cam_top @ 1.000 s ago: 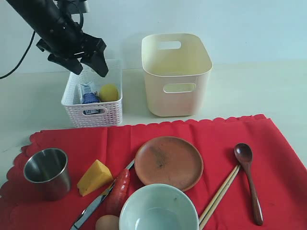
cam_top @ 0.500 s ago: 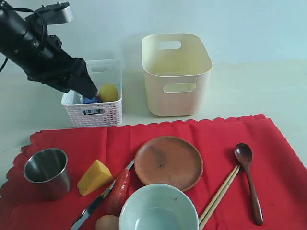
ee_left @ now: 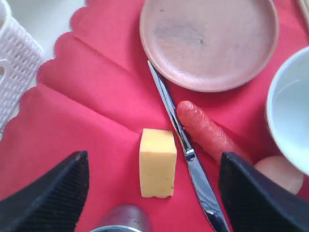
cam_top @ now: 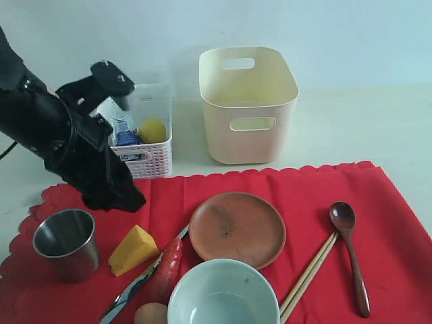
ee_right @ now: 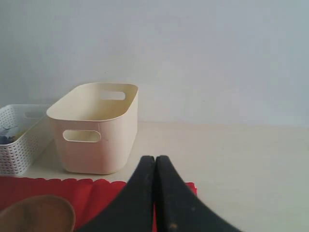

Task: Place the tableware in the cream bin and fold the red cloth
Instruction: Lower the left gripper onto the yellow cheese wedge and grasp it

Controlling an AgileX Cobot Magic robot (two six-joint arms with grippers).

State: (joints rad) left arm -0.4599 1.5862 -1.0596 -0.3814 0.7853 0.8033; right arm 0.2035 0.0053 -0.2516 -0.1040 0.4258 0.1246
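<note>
- Two grippers, neither holding anything. Left gripper (ee_left: 153, 157) has its jaws spread wide and hangs over the cheese (cam_top: 133, 250) and the knife (cam_top: 138, 287). Right gripper (ee_right: 155, 160) has its pads pressed together.
- Exterior view: my left arm is one dark mass at the left of the frame, and I can't separate the fingers there. My right arm is outside that view.
- The left arm covers the left part of the white lattice basket (cam_top: 145, 158), upper left. Inside it a lemon (cam_top: 153, 130) and a blue-white carton (cam_top: 121, 128) show; the rest I can't make out.
- Bottom edge cuts off the pale green bowl (cam_top: 223, 293), the egg (cam_top: 150, 314) and one end of the knife. The knife lies right along the sausage (cam_top: 167, 268), its other end at the plate rim.
- Lower ends of the chopsticks (cam_top: 309, 277) leave the frame beside the bowl.
- Steel cup (cam_top: 65, 239) stands upright at lower left; my wrist camera catches only a blurred bit of its rim.
- Round brown plate (cam_top: 237, 228) is mid-frame and the dark wooden spoon (cam_top: 351, 253) is at lower right, the spoon fully visible, the plate's near rim partly hidden by the bowl.
- Cream bin (cam_top: 248, 101) stands upright at upper centre, off the cloth. Its front wall hides most of its floor.
- Red cloth (cam_top: 304, 196) is spread flat across the lower frame with all six tableware pieces on it. Its far scalloped edge is visible; the right and bottom sides are cropped.
- Surface is a pale cream tabletop (cam_top: 364, 128), with a plain pale blue-grey wall (cam_top: 337, 34) behind.
</note>
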